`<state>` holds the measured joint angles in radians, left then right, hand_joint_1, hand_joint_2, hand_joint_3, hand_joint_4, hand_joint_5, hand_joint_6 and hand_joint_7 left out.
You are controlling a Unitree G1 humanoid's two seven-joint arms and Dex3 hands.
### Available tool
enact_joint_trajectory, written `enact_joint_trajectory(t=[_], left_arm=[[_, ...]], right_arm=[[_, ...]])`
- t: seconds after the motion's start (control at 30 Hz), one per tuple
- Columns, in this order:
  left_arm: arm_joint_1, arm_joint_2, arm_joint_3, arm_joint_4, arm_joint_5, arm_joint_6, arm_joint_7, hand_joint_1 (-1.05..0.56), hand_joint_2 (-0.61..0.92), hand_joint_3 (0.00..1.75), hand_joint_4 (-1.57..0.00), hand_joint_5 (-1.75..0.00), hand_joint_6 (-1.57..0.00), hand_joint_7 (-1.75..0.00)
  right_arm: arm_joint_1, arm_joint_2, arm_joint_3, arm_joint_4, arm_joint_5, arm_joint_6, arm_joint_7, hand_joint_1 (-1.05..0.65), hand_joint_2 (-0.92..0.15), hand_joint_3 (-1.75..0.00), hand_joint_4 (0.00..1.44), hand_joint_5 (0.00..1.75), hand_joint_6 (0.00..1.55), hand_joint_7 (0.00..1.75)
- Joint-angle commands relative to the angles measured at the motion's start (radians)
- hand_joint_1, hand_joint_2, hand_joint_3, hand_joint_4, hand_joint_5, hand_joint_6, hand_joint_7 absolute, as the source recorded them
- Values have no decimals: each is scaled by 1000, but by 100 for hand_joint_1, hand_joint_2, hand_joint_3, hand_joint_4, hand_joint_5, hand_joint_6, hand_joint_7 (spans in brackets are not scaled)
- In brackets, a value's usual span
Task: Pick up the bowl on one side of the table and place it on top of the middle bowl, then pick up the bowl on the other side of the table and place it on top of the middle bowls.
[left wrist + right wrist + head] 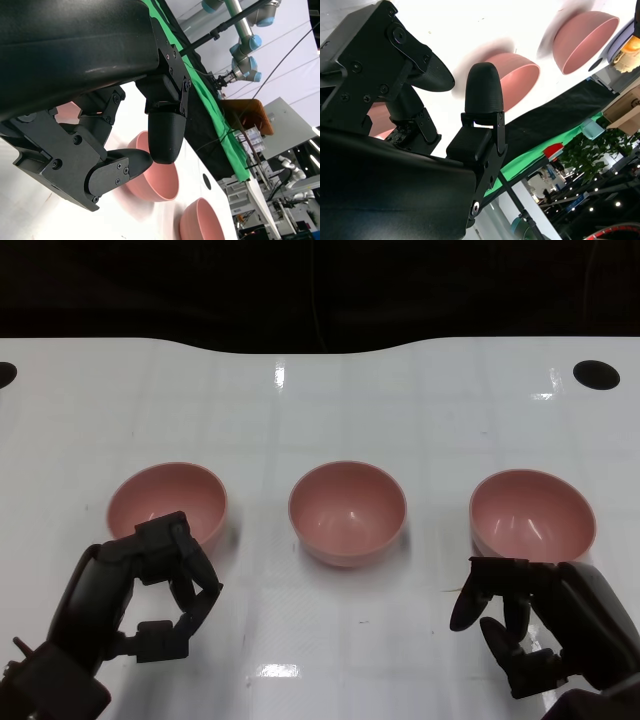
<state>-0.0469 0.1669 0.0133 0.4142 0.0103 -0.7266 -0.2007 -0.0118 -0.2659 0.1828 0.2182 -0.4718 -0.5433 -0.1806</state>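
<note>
Left hand (160, 585) sits low on the near left of the white table (330, 410), fingers nearly closed and curved, holding nothing; its upper fingers overlap the near rim of the left pink bowl (168, 502) in the head view, contact unclear. Right hand (520, 625) is at the near right, fingers nearly closed, empty, just in front of the right pink bowl (532, 512), not touching it as far as visible. Middle pink bowl (347, 512) stands alone between the two, upright, well apart from both. All three bowls in a row, none stacked. Left wrist view: black fingers (165, 132) nearly closed with two pink bowls beyond. Right wrist view: fingers (482, 90) nearly closed, bowls behind. Two dark round holes at the far table corners, one at right (596, 374).
</note>
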Motion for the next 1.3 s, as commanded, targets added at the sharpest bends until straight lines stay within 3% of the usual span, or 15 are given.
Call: enact_joint_trajectory(t=[0.03, 0.1, 0.2, 0.27, 0.37, 0.43, 0.57, 1.0, 1.3], left_arm=[[13, 6, 3, -16, 11, 7, 12, -23, 42, 105, -86, -175, -72, -159], [13, 8, 3, -16, 16, 4, 15, -23, 42, 106, -87, -175, -72, -159], [14, 11, 4, -20, 3, 15, 0, -22, 39, 112, -86, -175, -72, -157], [10, 12, 4, -13, -7, 9, -9, -22, 39, 112, -85, -175, -72, -156], [6, 13, 5, -4, -10, 4, -8, -22, 39, 109, -85, -175, -72, -157], [8, 13, 4, -6, -11, 7, -6, -21, 40, 109, -85, -175, -72, -158], [11, 13, 3, -12, -13, 0, -8, -22, 42, 111, -84, -175, -74, -152], [21, 20, -1, -34, -18, 13, -17, -30, 51, 95, -86, -175, -78, -141], [15, 10, -1, -35, -9, 8, -9, -27, 53, 88, -85, -175, -77, -150]], right_arm=[[6, -2, -25, -7, 8, -15, -26, -7, -22, -145, 84, 173, 82, 121], [3, -1, -33, -15, -4, -11, -42, -8, -26, -133, 81, 167, 80, 113], [-2, -7, -43, -37, -33, 14, -59, -14, -38, -105, 73, 139, 75, 89], [-6, -13, -49, -53, -55, 28, -66, -16, -42, -96, 69, 131, 73, 81], [-6, -17, -59, -79, -80, 50, -74, -20, -54, -68, 60, 128, 69, 60], [-3, -19, -65, -102, -97, 72, -72, -25, -70, -36, 52, 115, 64, 48], [0, -22, -75, -145, -119, 135, -56, -33, -82, -7, 40, 91, 54, 33], [15, -47, -60, -314, -246, 394, 54, -47, -80, 0, 17, 70, 38, 16], [-17, -74, -28, -340, -335, 536, 165, -55, -79, 0, 10, 63, 33, 8]])
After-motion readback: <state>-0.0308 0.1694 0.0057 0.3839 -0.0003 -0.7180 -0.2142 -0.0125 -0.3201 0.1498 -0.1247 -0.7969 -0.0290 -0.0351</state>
